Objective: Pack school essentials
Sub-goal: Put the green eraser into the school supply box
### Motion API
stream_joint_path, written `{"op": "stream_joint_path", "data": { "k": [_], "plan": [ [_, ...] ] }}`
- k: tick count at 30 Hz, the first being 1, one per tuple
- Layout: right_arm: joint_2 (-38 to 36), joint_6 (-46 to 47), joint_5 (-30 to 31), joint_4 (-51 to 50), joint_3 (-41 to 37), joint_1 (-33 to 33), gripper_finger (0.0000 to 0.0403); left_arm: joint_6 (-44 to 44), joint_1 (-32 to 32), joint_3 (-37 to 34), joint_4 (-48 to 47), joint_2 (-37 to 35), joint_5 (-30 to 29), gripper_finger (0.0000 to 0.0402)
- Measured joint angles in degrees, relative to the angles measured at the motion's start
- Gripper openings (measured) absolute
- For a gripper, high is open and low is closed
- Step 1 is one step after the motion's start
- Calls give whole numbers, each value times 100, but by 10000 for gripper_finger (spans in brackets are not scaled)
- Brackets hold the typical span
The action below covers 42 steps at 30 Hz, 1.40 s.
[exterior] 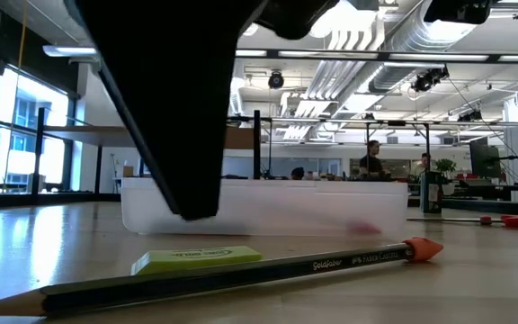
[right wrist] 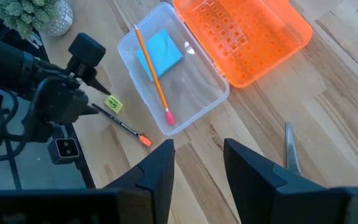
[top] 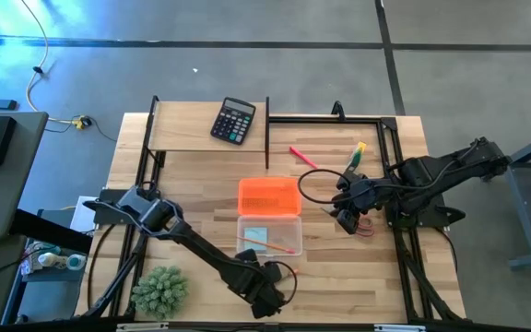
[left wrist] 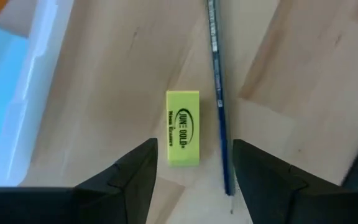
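The left gripper (left wrist: 194,171) hung part open, holding nothing, its fingers straddling the green eraser (left wrist: 183,127) and dark pencil (left wrist: 219,93) (both on the table beside the clear box (right wrist: 194,106)). The right gripper (right wrist: 197,165) waited, empty, fingers apart.

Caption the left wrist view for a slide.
Left gripper open above a green eraser beside a dark pencil, clear box alongside.

yellow-green eraser (left wrist: 183,127), dark blue pencil (left wrist: 219,99)
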Motion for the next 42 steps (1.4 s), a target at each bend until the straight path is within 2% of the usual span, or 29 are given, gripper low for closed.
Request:
{"op": "stream_joint_path", "data": {
  "k": [19,30,42],
  "plan": [
    [0,91,-11,3,0,0,129,61,9,-9,19,252,2,189],
    [0,108,11,2,0,0,129,331,4,35,41,500,256,123],
    [0,108,9,4,0,-2,129,496,7,37,61,545,269,51]
  ]
}}
